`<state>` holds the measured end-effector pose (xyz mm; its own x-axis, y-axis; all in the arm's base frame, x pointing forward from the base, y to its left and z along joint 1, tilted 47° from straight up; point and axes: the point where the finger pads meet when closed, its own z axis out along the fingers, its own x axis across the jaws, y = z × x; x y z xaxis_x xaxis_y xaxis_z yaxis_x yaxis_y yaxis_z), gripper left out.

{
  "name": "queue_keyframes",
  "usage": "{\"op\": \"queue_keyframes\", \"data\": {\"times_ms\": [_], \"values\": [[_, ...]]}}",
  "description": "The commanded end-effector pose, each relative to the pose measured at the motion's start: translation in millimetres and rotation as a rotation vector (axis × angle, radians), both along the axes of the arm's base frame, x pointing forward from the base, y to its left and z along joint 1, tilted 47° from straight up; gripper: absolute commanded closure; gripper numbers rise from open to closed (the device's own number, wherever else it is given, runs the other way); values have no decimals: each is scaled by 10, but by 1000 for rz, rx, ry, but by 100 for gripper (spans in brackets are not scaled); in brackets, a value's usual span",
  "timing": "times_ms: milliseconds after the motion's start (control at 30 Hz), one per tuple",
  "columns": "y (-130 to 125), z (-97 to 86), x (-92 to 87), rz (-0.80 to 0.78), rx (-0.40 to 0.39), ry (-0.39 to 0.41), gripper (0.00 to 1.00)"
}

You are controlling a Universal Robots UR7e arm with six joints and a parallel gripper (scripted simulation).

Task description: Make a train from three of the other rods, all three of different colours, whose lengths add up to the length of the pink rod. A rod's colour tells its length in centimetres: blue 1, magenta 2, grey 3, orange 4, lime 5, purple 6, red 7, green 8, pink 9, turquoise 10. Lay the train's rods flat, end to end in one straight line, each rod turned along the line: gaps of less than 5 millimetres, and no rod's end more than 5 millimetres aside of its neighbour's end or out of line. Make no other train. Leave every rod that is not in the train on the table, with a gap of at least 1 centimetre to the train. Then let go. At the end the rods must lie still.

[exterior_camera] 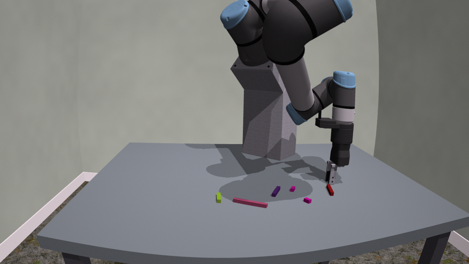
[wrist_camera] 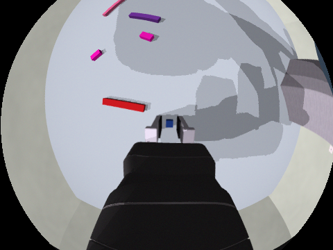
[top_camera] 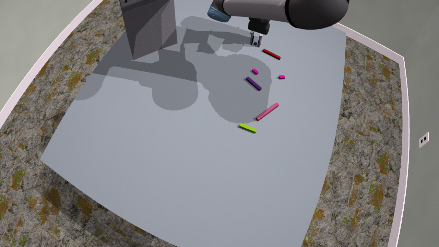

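Observation:
My gripper (top_camera: 255,43) stands low over the far part of the table, fingers open. A small blue rod (top_camera: 254,44) lies on the table between the fingertips, with gaps on both sides in the wrist view (wrist_camera: 169,122). The red rod (top_camera: 271,54) lies flat just beyond it, in the wrist view to the left (wrist_camera: 124,104). The purple rod (top_camera: 253,83) and one magenta rod (top_camera: 254,71) lie close together, a second magenta rod (top_camera: 281,77) to their right. The pink rod (top_camera: 267,111) and the lime rod (top_camera: 247,127) lie nearer the table's middle.
The robot's grey base column (top_camera: 149,26) stands at the table's far left of the gripper. The arm's upper links (top_camera: 285,10) hang over the far edge. The table's far edge runs behind the red rod.

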<state>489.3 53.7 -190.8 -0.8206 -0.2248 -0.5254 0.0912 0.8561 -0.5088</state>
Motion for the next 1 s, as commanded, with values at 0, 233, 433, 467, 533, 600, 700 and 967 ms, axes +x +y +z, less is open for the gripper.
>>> {"op": "queue_keyframes", "data": {"times_ms": [0,233,433,467,533,600,700,967], "values": [[2,1,0,1,0,0,46],[64,89,-76,2,0,1,46],[152,218,-184,2,0,1,46],[178,256,-215,2,0,1,46],[230,334,-280,2,0,1,46],[281,409,-342,2,0,1,46],[347,506,-423,2,0,1,46],[418,612,-511,2,0,0,46]]}}
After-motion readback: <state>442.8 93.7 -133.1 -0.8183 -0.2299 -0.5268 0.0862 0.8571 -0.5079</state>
